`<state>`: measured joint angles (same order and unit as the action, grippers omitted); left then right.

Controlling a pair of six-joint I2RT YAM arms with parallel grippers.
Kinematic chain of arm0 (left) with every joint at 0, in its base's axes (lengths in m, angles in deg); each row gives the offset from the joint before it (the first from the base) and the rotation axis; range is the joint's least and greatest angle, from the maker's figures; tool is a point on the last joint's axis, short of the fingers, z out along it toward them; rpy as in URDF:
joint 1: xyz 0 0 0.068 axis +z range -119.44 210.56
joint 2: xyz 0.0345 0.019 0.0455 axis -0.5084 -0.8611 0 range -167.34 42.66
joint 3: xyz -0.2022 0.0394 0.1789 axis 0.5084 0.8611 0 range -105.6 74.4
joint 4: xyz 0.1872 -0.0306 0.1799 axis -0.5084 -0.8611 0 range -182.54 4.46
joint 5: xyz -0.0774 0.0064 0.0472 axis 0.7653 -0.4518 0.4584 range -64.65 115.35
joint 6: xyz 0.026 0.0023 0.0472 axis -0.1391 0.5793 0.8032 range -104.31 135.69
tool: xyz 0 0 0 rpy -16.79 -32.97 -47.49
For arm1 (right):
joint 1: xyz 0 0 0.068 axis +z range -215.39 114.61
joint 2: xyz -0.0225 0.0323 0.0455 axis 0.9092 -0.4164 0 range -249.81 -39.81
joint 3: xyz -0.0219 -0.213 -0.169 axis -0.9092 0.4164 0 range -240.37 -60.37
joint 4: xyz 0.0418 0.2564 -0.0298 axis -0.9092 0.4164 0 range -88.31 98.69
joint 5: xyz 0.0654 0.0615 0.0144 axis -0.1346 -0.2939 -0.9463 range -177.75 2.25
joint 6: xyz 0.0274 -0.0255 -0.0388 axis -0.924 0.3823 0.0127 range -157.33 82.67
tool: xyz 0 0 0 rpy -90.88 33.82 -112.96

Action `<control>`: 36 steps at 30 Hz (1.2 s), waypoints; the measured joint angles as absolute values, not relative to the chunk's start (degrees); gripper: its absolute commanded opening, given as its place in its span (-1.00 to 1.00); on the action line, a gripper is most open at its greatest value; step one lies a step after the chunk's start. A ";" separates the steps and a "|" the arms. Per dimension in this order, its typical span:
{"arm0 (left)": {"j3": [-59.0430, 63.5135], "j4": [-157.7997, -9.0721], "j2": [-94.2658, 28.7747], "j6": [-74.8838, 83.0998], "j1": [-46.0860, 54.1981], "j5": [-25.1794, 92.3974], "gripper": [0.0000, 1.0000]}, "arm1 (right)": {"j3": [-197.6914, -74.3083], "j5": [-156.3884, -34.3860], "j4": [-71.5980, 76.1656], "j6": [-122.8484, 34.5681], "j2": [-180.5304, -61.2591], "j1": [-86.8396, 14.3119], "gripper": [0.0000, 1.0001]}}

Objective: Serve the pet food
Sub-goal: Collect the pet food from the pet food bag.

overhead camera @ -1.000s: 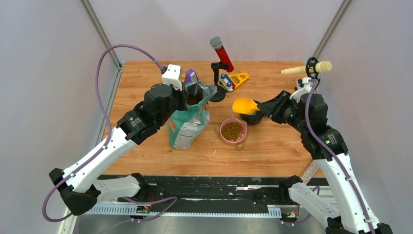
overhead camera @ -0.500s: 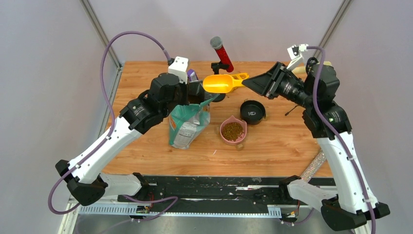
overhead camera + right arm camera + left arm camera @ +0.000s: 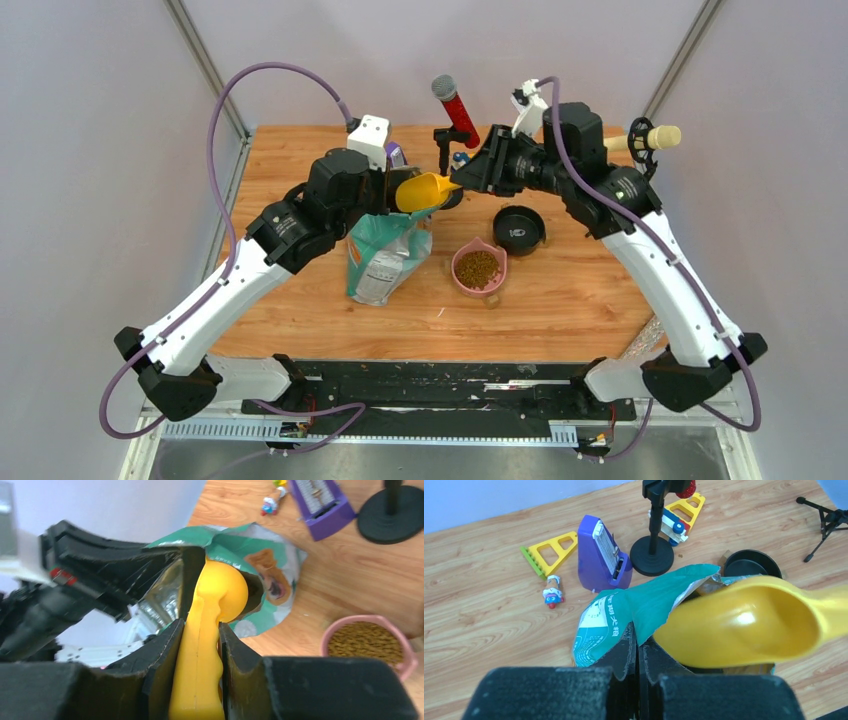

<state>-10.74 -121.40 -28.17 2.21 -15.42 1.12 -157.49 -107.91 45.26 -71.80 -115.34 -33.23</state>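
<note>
The teal-green bag (image 3: 383, 255) stands upright at centre left. My left gripper (image 3: 392, 192) is shut on the bag's top edge (image 3: 644, 611) and holds its mouth open. My right gripper (image 3: 468, 180) is shut on the handle of the yellow scoop (image 3: 422, 192), whose bowl points down into the bag's mouth (image 3: 220, 587). The scoop's bowl (image 3: 744, 622) looks empty in the left wrist view. Brown kibble (image 3: 479, 268) fills the pink bowl (image 3: 459, 278) right of the bag; it also shows in the right wrist view (image 3: 366, 642). Kibble inside the bag is hidden.
An empty black bowl (image 3: 519, 229) sits right of the pink bowl. A red microphone on a black stand (image 3: 452, 110), a purple metronome (image 3: 605, 555), yellow triangle toys (image 3: 549, 554) and a small figure (image 3: 552, 593) lie at the back. A cream microphone (image 3: 640, 140) stands far right.
My right arm swung the yellow scoop from over the black bowl up and left, then tipped its bowl down into the bag's mouth. My left gripper kept hold of the bag.
</note>
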 measured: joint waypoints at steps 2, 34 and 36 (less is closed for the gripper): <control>-10.63 -121.20 -28.17 2.30 -15.42 1.73 -1.00 | -162.65 -103.56 49.50 -69.53 -118.84 -31.46 -1.00; -5.76 -113.11 -28.41 -0.08 -16.03 11.15 -1.00 | -143.35 -100.02 34.09 -74.17 -123.08 -26.85 -1.00; -5.76 -113.11 -28.58 -0.17 -16.25 11.50 -1.00 | -138.47 -103.49 28.50 -78.34 -120.46 -28.29 -1.00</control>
<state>-5.76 -113.11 -28.58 -0.17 -16.25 11.50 -138.47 -103.49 28.50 -78.34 -120.46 -28.29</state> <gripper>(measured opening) 0.007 0.285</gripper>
